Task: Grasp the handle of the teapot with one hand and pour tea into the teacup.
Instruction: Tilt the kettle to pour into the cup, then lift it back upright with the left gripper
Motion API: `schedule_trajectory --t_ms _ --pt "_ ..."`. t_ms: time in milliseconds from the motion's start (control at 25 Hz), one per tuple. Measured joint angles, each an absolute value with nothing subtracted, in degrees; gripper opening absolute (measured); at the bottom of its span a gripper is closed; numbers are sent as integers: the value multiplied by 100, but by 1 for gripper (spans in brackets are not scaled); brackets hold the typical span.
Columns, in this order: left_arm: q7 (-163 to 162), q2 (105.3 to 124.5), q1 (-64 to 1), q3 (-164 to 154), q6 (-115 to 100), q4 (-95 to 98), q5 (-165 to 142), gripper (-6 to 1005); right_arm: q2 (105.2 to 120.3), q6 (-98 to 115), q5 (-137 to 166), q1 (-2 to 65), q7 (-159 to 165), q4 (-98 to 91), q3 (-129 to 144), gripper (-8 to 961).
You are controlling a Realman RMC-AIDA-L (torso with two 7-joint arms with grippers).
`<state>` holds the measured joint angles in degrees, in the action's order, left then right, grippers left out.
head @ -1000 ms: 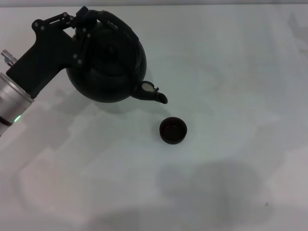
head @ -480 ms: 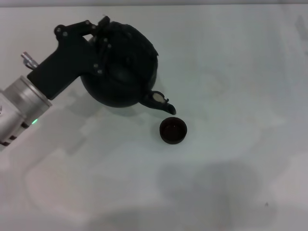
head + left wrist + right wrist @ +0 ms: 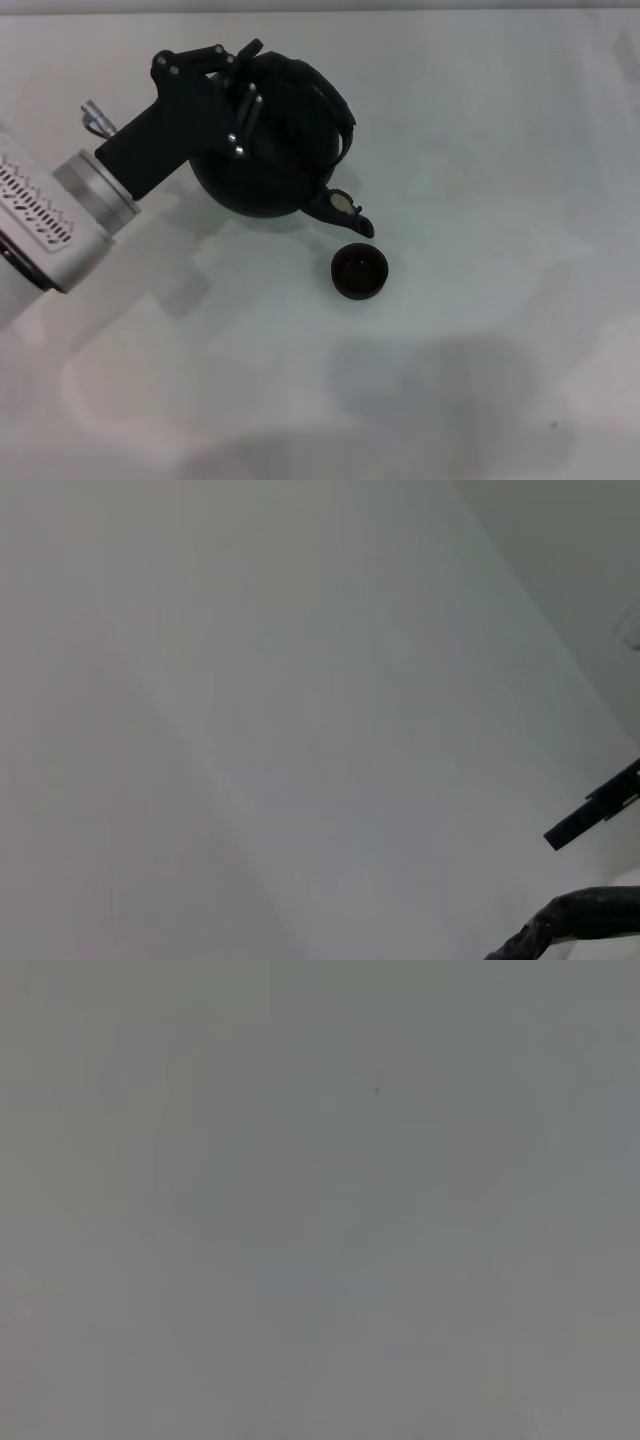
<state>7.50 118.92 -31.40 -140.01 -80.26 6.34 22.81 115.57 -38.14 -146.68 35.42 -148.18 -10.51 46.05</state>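
The teacup sits on the white table. At its 11 o'clock, the tilted teapot has its spout just above the cup's rim. The left gripper, at the pot's 10 o'clock, is clamped on the handle.

left gripper grips handle | teapot spout over teacup

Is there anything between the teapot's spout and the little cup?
No. In the head view the spout of the teapot, held by the left hand, sits just beside the teacup, with only a sliver of bare white table between them.
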Motion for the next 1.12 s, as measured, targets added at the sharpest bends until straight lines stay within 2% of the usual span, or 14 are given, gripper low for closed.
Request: schedule_trajectory --t_ms 1120 --pt "1057 11854 -3251 -14001 -7781 650 1921 106 11575 -3824 -14740 3592 -14818 -1053 4596 828"
